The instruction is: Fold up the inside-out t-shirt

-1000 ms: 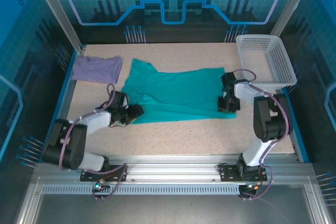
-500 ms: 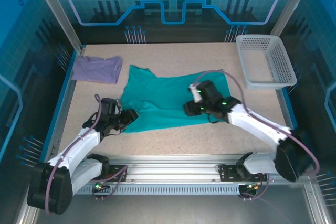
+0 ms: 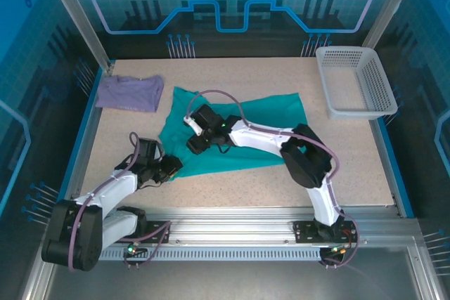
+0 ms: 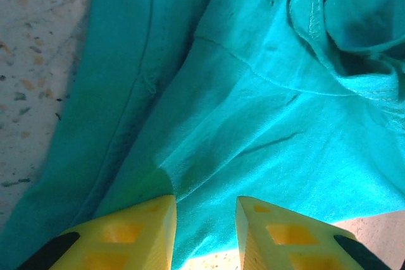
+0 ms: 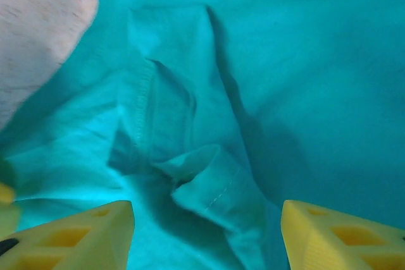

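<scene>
- From the camera above, the teal t-shirt point(image 3: 260, 110) lies spread and rumpled on the speckled table point(image 3: 232, 72), near the middle.
- A small purple shirt point(image 3: 130, 93) lies just beside its far left corner. A white basket point(image 3: 348, 49) stands well apart at the far right.
- The left claw point(image 3: 174, 167) sits at the t-shirt's near left corner.
- The right arm reaches across the cloth, and the right claw point(image 3: 193, 147) is over the left part of the t-shirt, near the left claw.
- At the left wrist, the left claw point(image 4: 205, 203) has its yellow fingers point(image 4: 136, 232) slightly apart. Teal cloth and a strip of bare table show in the narrow gap.
- The t-shirt point(image 4: 253, 124) here is creased, with stitched seams showing, and the table point(image 4: 31, 61) lies to its left.
- At the right wrist, the right claw point(image 5: 205, 207) stands wide apart and grips nothing.
- Below it the t-shirt point(image 5: 316, 61) is bunched, with a folded hem point(image 5: 209, 181) between the fingers. A patch of table point(image 5: 38, 17) shows at the upper left.
</scene>
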Robot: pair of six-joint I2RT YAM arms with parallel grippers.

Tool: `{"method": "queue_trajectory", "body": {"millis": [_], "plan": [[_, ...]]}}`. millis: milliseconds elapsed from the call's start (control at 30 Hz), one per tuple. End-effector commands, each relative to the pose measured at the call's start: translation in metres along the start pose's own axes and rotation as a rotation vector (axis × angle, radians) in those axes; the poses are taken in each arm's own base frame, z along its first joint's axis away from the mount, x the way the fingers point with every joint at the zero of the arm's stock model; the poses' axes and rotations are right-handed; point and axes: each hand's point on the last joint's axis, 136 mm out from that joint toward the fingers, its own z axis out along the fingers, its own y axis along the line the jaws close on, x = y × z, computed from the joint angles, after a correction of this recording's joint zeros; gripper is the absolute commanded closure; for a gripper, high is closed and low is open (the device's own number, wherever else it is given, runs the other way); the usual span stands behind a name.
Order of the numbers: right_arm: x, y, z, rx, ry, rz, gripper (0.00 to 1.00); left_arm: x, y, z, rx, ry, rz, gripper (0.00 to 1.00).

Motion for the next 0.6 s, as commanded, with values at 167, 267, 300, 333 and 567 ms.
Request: {"method": "queue_trajectory", "body": {"millis": [167,267,300,333,567], "plan": [[-0.002,-0.031,0.004,0.056,0.053,0.116,0.58,0.004,0.006,0.0,0.005,0.008,-0.002,0.69],[-0.001,-0.043,0.005,0.041,0.053,0.199,0.7,0.005,0.008,0.001,-0.003,0.01,-0.001,0.69],[-0.001,-0.045,0.005,0.037,0.054,0.22,0.73,0.005,0.009,0.002,-0.006,0.012,-0.002,0.69],[0.0,-0.048,0.006,0.033,0.055,0.244,0.75,0.006,0.01,0.002,-0.01,0.015,-0.003,0.69],[0.005,-0.076,0.006,0.048,0.084,0.406,0.82,0.007,0.015,0.003,-0.025,0.016,-0.002,0.69]]}}
